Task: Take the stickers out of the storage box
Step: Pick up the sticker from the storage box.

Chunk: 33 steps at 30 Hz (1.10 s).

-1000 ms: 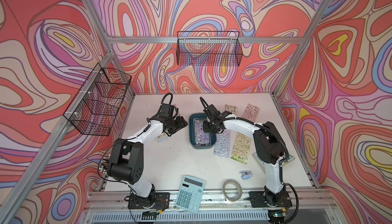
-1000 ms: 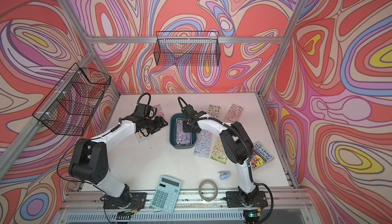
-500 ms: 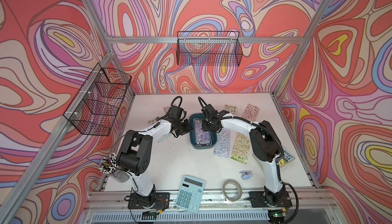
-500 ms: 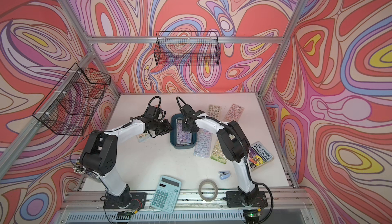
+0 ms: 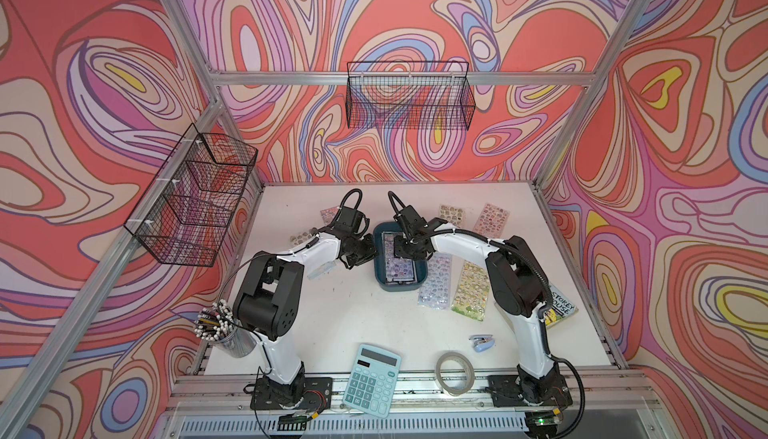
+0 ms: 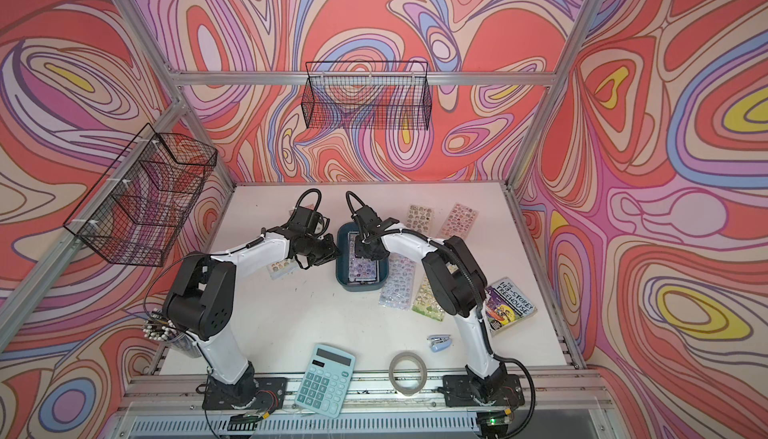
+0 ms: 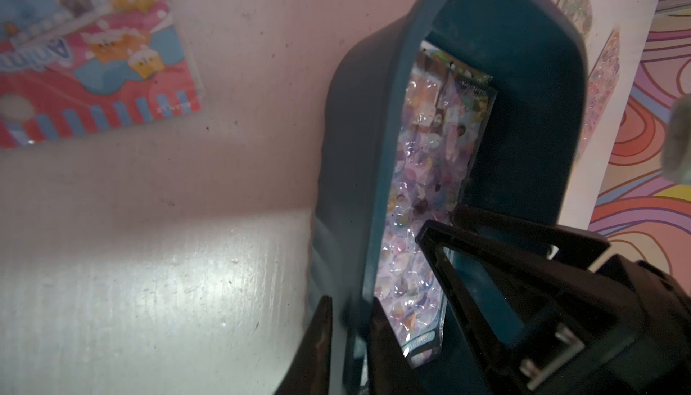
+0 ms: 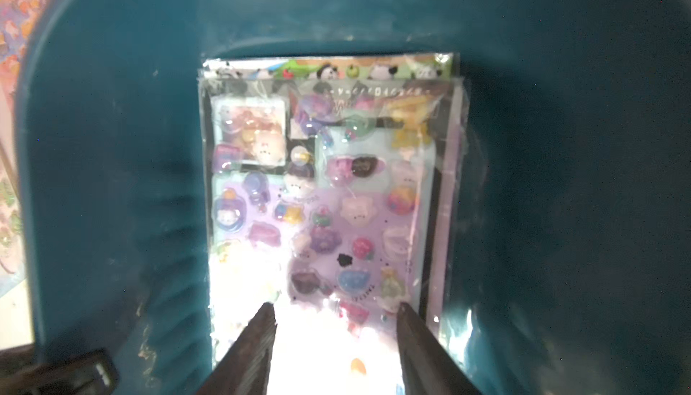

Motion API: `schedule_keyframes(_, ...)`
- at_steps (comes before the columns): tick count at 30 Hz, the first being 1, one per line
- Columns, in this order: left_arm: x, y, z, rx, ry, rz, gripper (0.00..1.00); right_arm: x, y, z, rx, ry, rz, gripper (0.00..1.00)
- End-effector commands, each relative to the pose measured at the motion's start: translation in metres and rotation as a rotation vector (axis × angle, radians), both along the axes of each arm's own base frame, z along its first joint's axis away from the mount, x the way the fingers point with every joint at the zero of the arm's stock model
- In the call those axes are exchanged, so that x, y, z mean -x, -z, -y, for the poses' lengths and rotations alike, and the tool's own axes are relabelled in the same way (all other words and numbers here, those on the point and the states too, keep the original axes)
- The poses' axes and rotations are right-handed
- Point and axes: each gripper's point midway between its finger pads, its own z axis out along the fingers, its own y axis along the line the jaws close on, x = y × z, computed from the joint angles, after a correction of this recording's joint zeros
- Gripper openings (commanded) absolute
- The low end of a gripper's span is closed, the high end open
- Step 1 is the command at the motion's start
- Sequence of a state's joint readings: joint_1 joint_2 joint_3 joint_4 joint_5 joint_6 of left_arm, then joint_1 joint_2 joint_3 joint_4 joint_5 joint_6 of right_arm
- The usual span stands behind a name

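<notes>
The box's (image 5: 400, 287) side wall is pinched by the left gripper (image 7: 351, 314), one finger inside, one outside. The right gripper (image 8: 336, 311) is held spread over the stickers (image 8: 321, 187) stacked in the box; more sheets (image 5: 434, 281) are laid on the table (image 5: 353, 316) beside it

The left gripper (image 7: 349, 316) is brought over and closed on the wall of the storage box (image 7: 359, 150). The right gripper (image 8: 336, 314) is opened wider.

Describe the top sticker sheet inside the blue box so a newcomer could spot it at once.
On the white table, find the dark teal box near the middle. The sheet lying on top inside it is purple with a black border; the loose sheets beside the box lie on the bare table.
</notes>
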State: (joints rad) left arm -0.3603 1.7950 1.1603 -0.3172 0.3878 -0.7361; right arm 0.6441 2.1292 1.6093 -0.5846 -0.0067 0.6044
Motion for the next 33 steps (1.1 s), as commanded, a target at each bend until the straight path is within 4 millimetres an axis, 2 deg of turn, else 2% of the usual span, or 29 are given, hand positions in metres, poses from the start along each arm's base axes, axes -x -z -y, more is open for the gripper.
schedule_keyframes(1,0.000,-0.002,-0.004,-0.041,-0.007,-0.006,0.19,0.001,-0.001,0.010,0.055,0.035,0.009,0.57)
schedule_keyframes(5,0.001,-0.003,-0.007,-0.060,-0.012,-0.012,0.17,-0.006,-0.012,0.024,0.140,0.055,0.050,0.57)
schedule_keyframes(8,0.002,-0.001,-0.009,-0.068,-0.013,-0.016,0.16,-0.005,-0.007,0.027,0.156,0.054,0.046,0.58)
schedule_keyframes(14,0.003,0.003,-0.009,-0.070,-0.015,-0.028,0.15,0.002,0.014,0.014,0.093,0.034,-0.013,0.62)
schedule_keyframes(17,0.003,0.003,-0.008,-0.067,-0.016,-0.029,0.15,0.005,0.018,0.005,0.034,0.023,-0.025,0.61)
schedule_keyframes(24,0.004,0.008,-0.005,-0.068,-0.011,-0.042,0.15,0.009,-0.005,-0.028,-0.195,-0.025,-0.006,0.56)
schedule_keyframes(30,0.006,0.013,-0.004,-0.070,-0.009,-0.050,0.15,0.011,-0.033,-0.037,-0.397,-0.049,0.007,0.56)
schedule_keyframes(33,0.006,0.013,-0.004,-0.071,-0.009,-0.054,0.15,0.014,-0.031,-0.033,-0.456,-0.035,-0.035,0.56)
